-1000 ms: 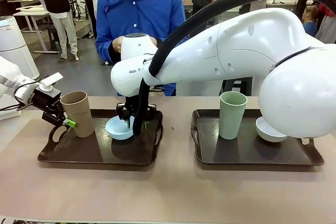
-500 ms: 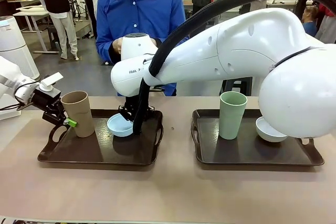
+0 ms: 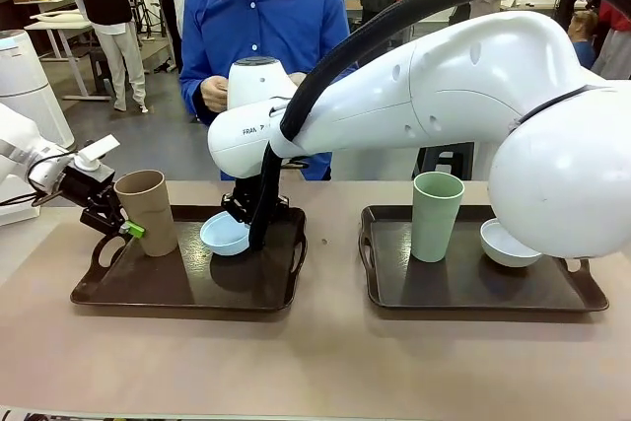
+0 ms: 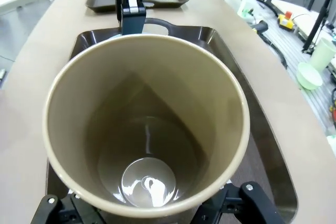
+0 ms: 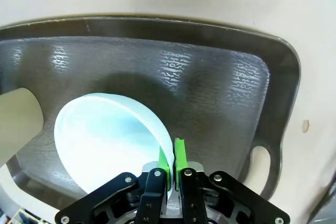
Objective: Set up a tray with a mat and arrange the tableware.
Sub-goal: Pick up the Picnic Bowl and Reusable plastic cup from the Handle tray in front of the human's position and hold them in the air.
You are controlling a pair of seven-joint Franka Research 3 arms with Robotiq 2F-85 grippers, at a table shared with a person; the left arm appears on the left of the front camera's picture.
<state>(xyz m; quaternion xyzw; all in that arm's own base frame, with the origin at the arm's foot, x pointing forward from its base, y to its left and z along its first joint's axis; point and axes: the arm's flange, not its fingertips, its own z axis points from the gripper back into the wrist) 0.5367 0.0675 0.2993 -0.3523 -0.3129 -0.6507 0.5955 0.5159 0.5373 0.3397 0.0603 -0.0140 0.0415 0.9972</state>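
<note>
The blue bowl (image 3: 225, 234) is tilted on the left tray (image 3: 177, 288). The left tool (image 3: 120, 228) is set round the tan cup (image 3: 146, 212), which stands at that tray's left end. Whether it is clamped or released cannot be told. The right tool (image 5: 171, 161) is pinched shut on the bowl's rim. The bowl is judged light, stiff and slick, so swing is likely on a rim pinch. The mint cup (image 3: 436, 216) and white bowl (image 3: 505, 244) stand on the right tray (image 3: 473, 293).

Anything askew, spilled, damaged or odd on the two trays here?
The light blue bowl is tilted in the left tray, its rim pinched by the right gripper, so it doesn't sit flat. Nothing is spilled or damaged: the tan tumbler, the mint green tumbler and the white bowl stand upright.
</note>
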